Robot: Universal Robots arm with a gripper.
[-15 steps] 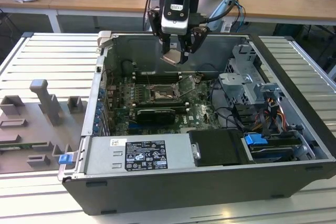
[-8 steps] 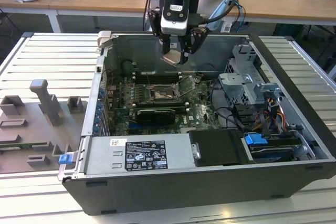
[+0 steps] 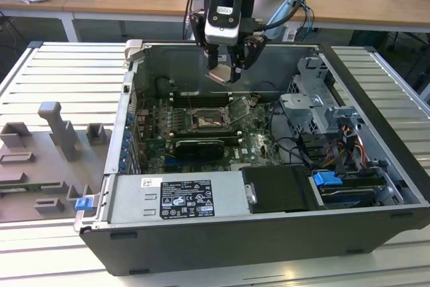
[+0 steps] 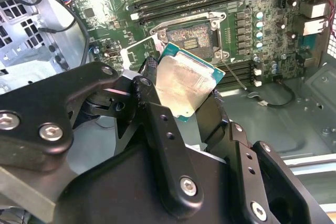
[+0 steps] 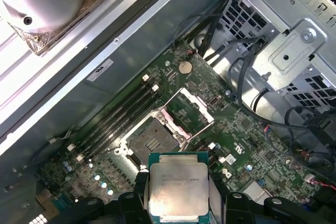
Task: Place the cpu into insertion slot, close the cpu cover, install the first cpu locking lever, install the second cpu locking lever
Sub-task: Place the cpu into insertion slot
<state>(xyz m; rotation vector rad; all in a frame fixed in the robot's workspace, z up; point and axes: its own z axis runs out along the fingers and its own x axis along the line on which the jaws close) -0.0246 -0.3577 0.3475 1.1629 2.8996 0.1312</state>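
The open computer case (image 3: pixel 222 250) lies on a slatted metal table (image 3: pixel 40 260), near wall closest to the onlooker. Just inside that wall sits the boxed power supply (image 3: pixel 175 196). Toward the exterior view's right is a drive bay with a blue tab (image 3: pixel 327 181). At the exterior view's left a grey fixture tray (image 3: pixel 47 159) lies on the table, apart from the case.

Further in, a long black card (image 3: pixel 199 146) stands across the green board (image 3: pixel 259 142). Just beyond it is the insertion slot (image 3: pixel 206 122), uncovered, its dark centre exposed. The cpu cover (image 3: pixel 236 107) is swung up and tilted on the slot's side toward the exterior view's right. In the first wrist view the cover (image 5: pixel 189 109) stands open beside the slot (image 5: pixel 152 142). Memory slots (image 3: pixel 195 99) run along the slot's far side.

Above the board hangs the gripper (image 3: pixel 225 72), at about the height of the case's upper rim. Its jaws are drawn in to the width of the cpu (image 3: pixel 219 76) and clamp it by two opposite edges. In the second wrist view the black fingers (image 4: pixel 150 72) press either side of the cpu (image 4: pixel 184 85), pale metal face showing. The cpu is tilted, well clear of the slot, and touches nothing but the fingers.

Beyond the case stand wooden desks (image 3: pixel 134 1).
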